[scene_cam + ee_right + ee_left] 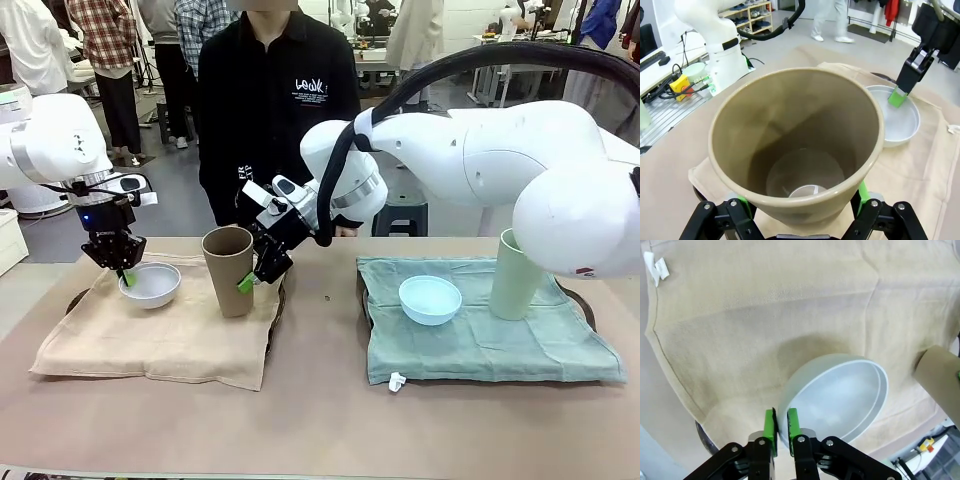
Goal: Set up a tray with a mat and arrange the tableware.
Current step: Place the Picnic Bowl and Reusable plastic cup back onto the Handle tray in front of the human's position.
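The left gripper [781, 426] has its green pads [770, 423] drawn close on either side of the rim of the white bowl [840, 397], pinching it at the bowl's left edge. That bowl sits on the beige mat [170, 335], which covers the left tray [77, 298]. Just right of the bowl on the same mat stands the tan cup [229, 268], upright. The right gripper [802, 199], reaching across the middle, has its jaws spread wide around the cup's wall, a pad on each side of it.

On the right, the teal mat [480, 335] lies over a second tray [578, 303]. The light blue bowl [430, 299] rests near its middle, and the pale green cup [515, 277] stands upright to the bowl's right. A person [275, 95] stands at the far side.
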You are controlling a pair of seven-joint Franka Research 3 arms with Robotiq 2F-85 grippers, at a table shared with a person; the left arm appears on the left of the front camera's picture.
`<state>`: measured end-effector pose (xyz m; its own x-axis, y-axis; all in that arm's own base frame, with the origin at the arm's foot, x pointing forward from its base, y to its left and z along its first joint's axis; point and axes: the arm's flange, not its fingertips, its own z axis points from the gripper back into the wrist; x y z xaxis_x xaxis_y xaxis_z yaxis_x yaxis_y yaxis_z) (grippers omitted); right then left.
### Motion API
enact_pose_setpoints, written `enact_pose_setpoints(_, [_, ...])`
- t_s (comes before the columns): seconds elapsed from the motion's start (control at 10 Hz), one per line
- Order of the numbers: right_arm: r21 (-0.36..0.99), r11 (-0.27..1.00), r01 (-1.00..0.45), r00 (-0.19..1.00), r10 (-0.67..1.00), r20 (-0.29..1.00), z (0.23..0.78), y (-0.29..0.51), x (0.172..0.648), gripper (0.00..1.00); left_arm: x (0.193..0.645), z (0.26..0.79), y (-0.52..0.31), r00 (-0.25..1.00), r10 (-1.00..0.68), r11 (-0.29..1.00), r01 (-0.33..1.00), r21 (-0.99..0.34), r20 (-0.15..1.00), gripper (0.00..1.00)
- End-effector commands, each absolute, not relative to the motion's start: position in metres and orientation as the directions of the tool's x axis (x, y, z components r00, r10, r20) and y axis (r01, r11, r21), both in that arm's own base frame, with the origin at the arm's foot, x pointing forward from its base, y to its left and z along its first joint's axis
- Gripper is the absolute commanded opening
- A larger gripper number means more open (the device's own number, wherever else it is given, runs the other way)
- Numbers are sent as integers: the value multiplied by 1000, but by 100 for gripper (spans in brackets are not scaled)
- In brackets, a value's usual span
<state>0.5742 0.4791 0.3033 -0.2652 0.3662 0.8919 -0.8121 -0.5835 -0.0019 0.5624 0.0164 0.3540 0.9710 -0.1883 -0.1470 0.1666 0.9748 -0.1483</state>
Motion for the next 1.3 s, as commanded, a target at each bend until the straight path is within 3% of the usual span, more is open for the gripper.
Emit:
enact_pose_setpoints(0.0, [31,-570,-821,-254,414,874,306,485,582,100,567,359,20,960,-227,969,205,-141,-166,100])
enact_pose_setpoints(0.1, [45,-555,-831,-235,422,876,307,485,582,100,566,360,21,960,-227,968,204,-144,-166,64])
enact_pose_setpoints(0.2, [77,-527,-847,-198,446,873,309,483,581,100,565,362,23,959,-227,968,203,-146,-168,100])
enact_pose_setpoints(0.4, [144,-436,-888,-122,527,841,316,476,580,100,563,365,28,956,-226,969,202,-141,-185,100])
enact_pose_setpoints(0.5, [158,-403,-901,-110,566,817,320,472,578,100,561,367,31,956,-225,970,201,-138,-187,65])
enact_pose_setpoints(0.7, [157,-354,-922,-98,605,790,334,453,572,100,555,375,37,959,-226,969,203,-141,-174,84])
enact_pose_setpoints(0.8, [150,-342,-928,-94,603,792,341,443,569,100,552,381,41,961,-222,970,200,-141,-167,87])
enact_pose_setpoints(1.2, [177,-267,-947,-50,669,742,377,404,542,100,523,433,63,978,-182,982,175,-75,-104,87])
